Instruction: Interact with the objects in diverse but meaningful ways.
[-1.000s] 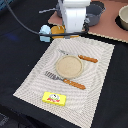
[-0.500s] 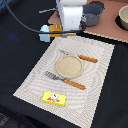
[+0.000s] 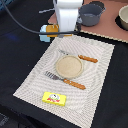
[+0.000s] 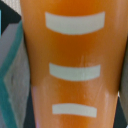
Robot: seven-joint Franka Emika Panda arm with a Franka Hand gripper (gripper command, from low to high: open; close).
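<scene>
One orange block (image 4: 72,65) fills the wrist view, three pale curved stripes across its face, so the arm has hold of it. In the exterior view it shows as an orange block sticking out left of the white wrist housing, beside a light-blue and white carton (image 3: 45,36), at the far corner of the placemat (image 3: 30,80).

Pincer state: closed on the block (fingers about half open, stopped by its width).

Handling, my read: block looks rigid, smooth, probably light plastic. Glossy face could slip, so grip across the narrow sides, mid-height. Yellow packet (image 3: 54,98) with the red mark lies flat at the mat's near edge, thin, likely flexible; hard to pinch, better taken from an edge.

Count:
- 1 block, 1 carton, 1 packet
- 1 tan plate (image 3: 67,66) mid-mat
- 1 fork (image 3: 65,80), 1 knife (image 3: 82,58), orange handles, flanking the plate
- 1 grey pot (image 3: 91,14), 1 beige bowl cut off at the exterior view's right
- black counter (image 3: 20,55) under everything
</scene>
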